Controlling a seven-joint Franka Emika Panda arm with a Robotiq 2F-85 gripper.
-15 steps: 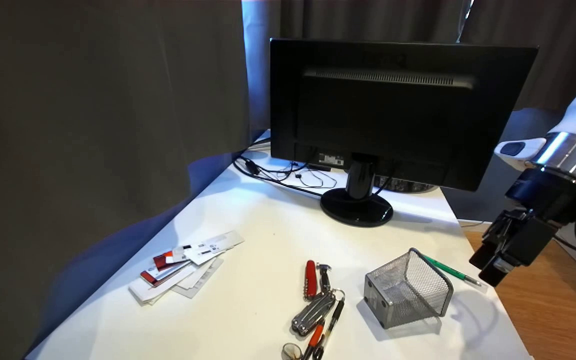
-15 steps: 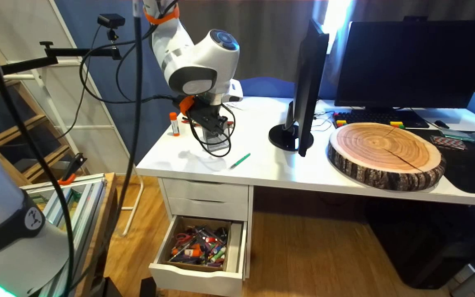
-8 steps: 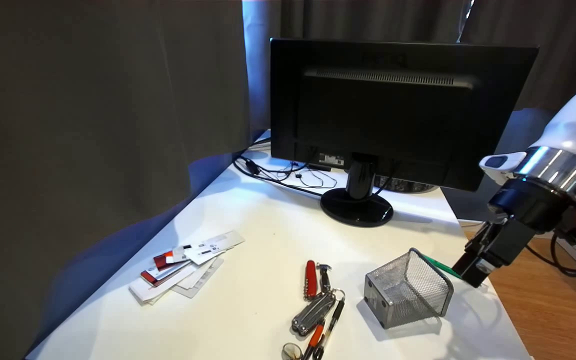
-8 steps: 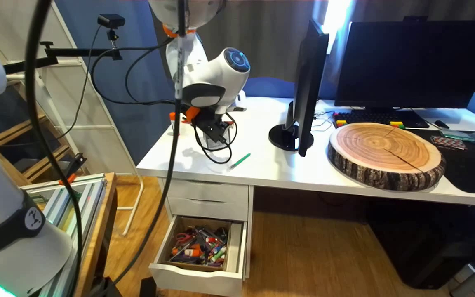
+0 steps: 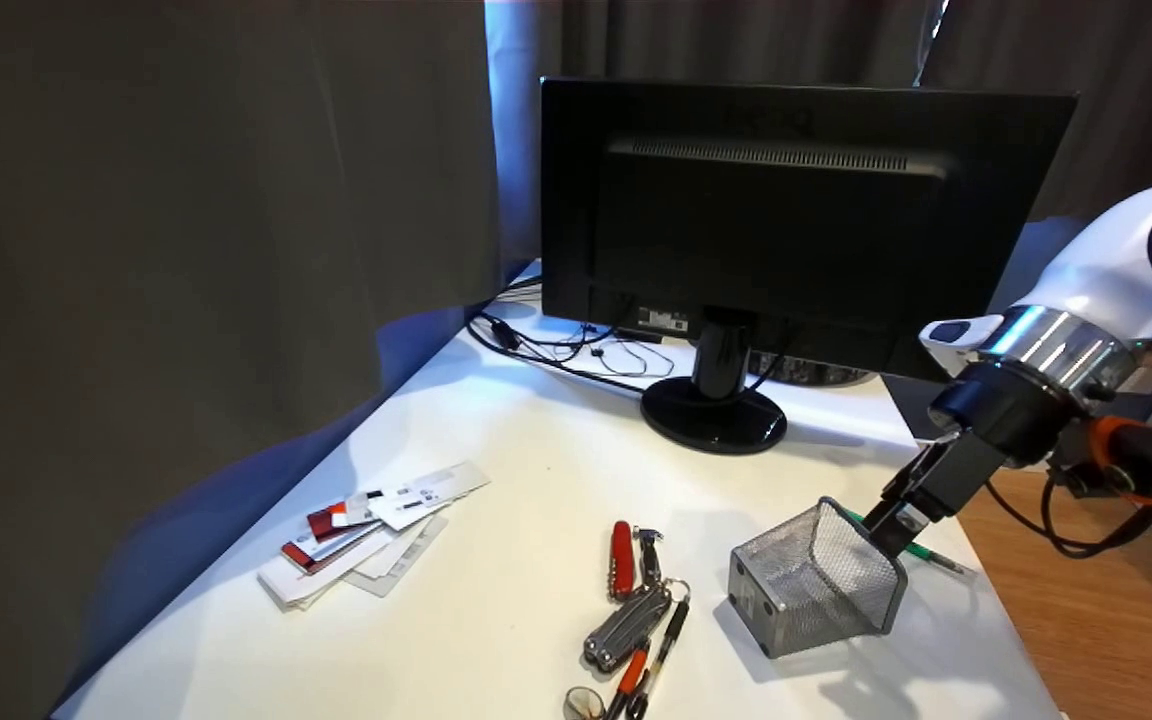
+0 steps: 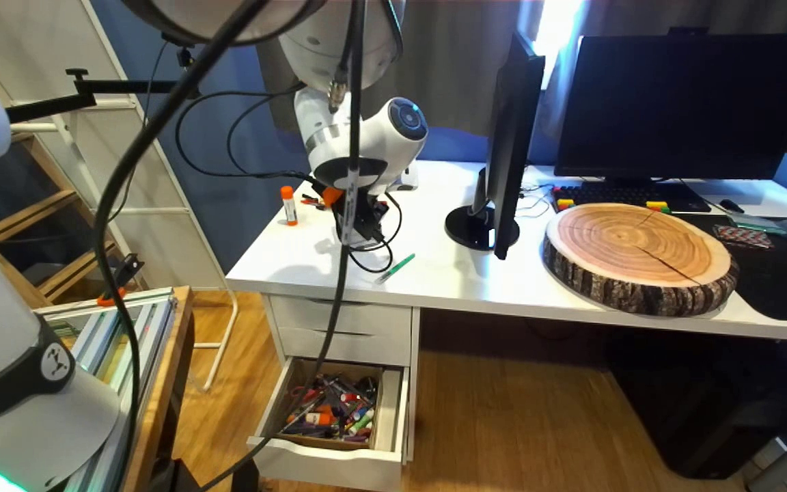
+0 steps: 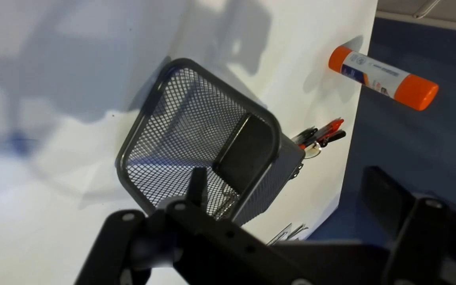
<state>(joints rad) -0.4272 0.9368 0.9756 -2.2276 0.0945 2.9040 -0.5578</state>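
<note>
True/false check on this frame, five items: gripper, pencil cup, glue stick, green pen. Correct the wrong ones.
1. The open gripper is next to the mesh pencil cup. True.
2. The mesh pencil cup stands upright. False: it lies on its side.
3. The glue stick stands upright on the desk. True.
4. The gripper holds the glue stick. False: the glue stick stands apart from it.
5. The green pen lies outside the mesh pencil cup. True.
</note>
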